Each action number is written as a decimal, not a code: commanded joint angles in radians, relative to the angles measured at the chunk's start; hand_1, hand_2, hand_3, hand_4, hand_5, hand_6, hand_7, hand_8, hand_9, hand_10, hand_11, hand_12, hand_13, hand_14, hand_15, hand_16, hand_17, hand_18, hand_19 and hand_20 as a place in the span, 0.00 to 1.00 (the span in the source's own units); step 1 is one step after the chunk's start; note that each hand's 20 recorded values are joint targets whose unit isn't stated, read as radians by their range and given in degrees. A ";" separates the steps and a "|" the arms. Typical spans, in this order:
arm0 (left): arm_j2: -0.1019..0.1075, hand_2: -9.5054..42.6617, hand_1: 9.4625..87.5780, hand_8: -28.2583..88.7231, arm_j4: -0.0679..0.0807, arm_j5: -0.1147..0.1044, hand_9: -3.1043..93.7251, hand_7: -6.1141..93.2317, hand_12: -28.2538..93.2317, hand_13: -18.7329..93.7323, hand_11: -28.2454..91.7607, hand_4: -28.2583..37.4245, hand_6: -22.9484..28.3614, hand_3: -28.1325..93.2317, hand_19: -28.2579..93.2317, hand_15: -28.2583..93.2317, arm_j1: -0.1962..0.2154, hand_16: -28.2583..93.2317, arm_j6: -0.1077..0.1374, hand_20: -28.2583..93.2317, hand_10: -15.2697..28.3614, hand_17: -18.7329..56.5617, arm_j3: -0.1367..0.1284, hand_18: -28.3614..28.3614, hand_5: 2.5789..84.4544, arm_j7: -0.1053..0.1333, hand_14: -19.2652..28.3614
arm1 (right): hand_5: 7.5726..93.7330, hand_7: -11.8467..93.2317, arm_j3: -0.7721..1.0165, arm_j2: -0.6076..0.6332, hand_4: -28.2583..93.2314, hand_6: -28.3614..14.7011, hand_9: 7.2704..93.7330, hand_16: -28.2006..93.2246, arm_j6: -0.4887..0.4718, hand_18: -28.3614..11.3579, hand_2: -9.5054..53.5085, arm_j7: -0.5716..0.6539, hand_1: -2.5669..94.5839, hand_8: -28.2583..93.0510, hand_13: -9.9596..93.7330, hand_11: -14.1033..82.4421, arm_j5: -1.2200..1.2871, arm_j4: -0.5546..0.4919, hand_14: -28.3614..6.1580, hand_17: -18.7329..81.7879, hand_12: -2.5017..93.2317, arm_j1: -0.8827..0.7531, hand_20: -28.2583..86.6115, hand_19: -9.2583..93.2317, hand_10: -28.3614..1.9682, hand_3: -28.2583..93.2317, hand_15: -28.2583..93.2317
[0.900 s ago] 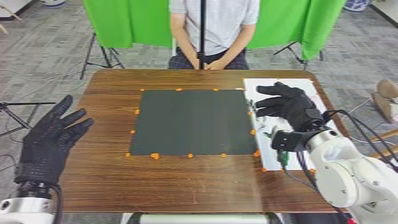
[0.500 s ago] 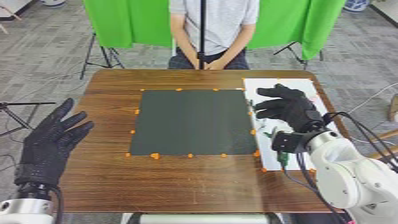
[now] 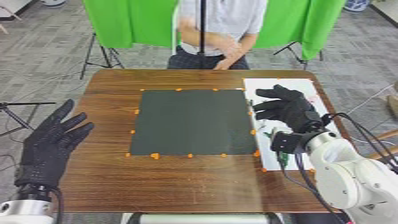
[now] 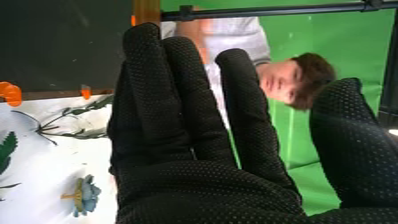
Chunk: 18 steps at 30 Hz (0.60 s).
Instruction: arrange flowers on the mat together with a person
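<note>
The dark mat lies bare in the middle of the table. My right hand is over the white sheet at the mat's right side, covering part of it. In the right wrist view my right hand has its fingers straight, holding nothing. Near it on the white sheet lie a blue flower, a thin green stem with leaves and a green leaf. At the table's left edge my left hand is raised, open and holding nothing.
Small orange markers line the mat's border. A black vertical pole stands beyond the far edge of the brown table, with green cloth behind. Cables hang beside my right arm.
Beyond the far edge, one of the person's hands has come up from the lap and that arm has lifted across the body. My two hands have hardly moved.
</note>
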 commanded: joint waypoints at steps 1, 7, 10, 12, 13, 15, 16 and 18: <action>-0.011 0.34 0.15 0.17 -0.003 0.007 0.34 0.16 0.32 0.36 0.39 0.04 0.55 0.85 0.56 0.58 0.009 0.17 -0.006 0.31 0.72 0.16 0.010 0.85 0.34 -0.013 0.88 | 0.59 0.24 0.005 -0.002 0.05 0.61 0.64 0.30 -0.001 0.22 0.37 0.004 0.22 0.13 0.61 0.33 -0.011 -0.006 0.22 0.33 0.17 -0.010 0.34 0.70 0.25 0.85 0.66; -0.012 0.34 0.15 0.17 -0.006 0.010 0.34 0.16 0.32 0.36 0.39 0.04 0.55 0.85 0.56 0.58 0.009 0.17 -0.009 0.31 0.72 0.16 0.010 0.85 0.34 -0.013 0.89 | 0.59 0.24 -0.011 -0.008 0.05 0.61 0.64 0.30 0.000 0.22 0.38 0.013 0.22 0.13 0.61 0.33 -0.014 -0.004 0.22 0.33 0.17 0.015 0.34 0.70 0.25 0.85 0.66; -0.014 0.34 0.15 0.17 -0.005 0.012 0.34 0.16 0.32 0.36 0.39 0.04 0.55 0.85 0.56 0.58 0.005 0.17 -0.010 0.31 0.72 0.16 0.010 0.85 0.34 -0.017 0.89 | 0.59 0.24 -0.019 -0.007 0.05 0.61 0.64 0.30 0.001 0.22 0.38 0.015 0.22 0.13 0.61 0.33 -0.017 -0.002 0.22 0.33 0.17 0.029 0.34 0.70 0.25 0.85 0.66; -0.010 0.34 0.15 0.17 -0.006 0.009 0.34 0.16 0.32 0.36 0.39 0.04 0.55 0.85 0.56 0.58 0.008 0.17 -0.007 0.31 0.72 0.16 0.011 0.85 0.34 -0.009 0.89 | 0.59 0.24 -0.019 -0.007 0.05 0.61 0.64 0.30 0.002 0.22 0.38 0.012 0.22 0.13 0.61 0.33 -0.016 -0.003 0.22 0.32 0.17 0.031 0.34 0.70 0.25 0.85 0.66; -0.012 0.35 0.15 0.17 -0.008 0.010 0.34 0.16 0.32 0.36 0.39 0.04 0.55 0.85 0.56 0.58 0.012 0.17 -0.006 0.31 0.72 0.16 0.010 0.85 0.34 -0.012 0.89 | 0.59 0.24 -0.019 -0.011 0.05 0.61 0.64 0.30 -0.001 0.22 0.38 0.017 0.22 0.13 0.61 0.33 -0.021 -0.001 0.22 0.32 0.17 0.033 0.34 0.70 0.25 0.85 0.66; -0.013 0.35 0.15 0.17 -0.009 0.014 0.34 0.16 0.32 0.36 0.39 0.04 0.55 0.85 0.56 0.58 0.008 0.17 -0.013 0.31 0.71 0.16 0.008 0.85 0.34 -0.017 0.89 | 0.59 0.24 -0.016 -0.010 0.05 0.61 0.64 0.30 0.000 0.22 0.38 0.017 0.22 0.13 0.61 0.33 -0.020 -0.003 0.22 0.32 0.17 0.032 0.34 0.70 0.25 0.85 0.66; -0.016 0.35 0.15 0.17 -0.010 0.019 0.34 0.16 0.32 0.36 0.39 0.04 0.55 0.85 0.56 0.58 0.006 0.17 -0.014 0.31 0.71 0.16 0.007 0.85 0.34 -0.024 0.89 | 0.59 0.24 -0.014 -0.011 0.05 0.61 0.64 0.30 0.002 0.22 0.37 0.021 0.22 0.13 0.61 0.33 -0.021 -0.004 0.22 0.32 0.17 0.028 0.34 0.70 0.25 0.85 0.66; -0.015 0.34 0.15 0.17 -0.010 0.016 0.34 0.16 0.32 0.36 0.39 0.04 0.55 0.85 0.56 0.58 0.006 0.17 -0.012 0.31 0.72 0.16 0.005 0.85 0.34 -0.020 0.89 | 0.59 0.24 -0.012 -0.015 0.05 0.61 0.64 0.30 -0.007 0.22 0.37 0.023 0.22 0.13 0.61 0.33 -0.024 -0.004 0.22 0.32 0.17 0.029 0.34 0.70 0.25 0.85 0.66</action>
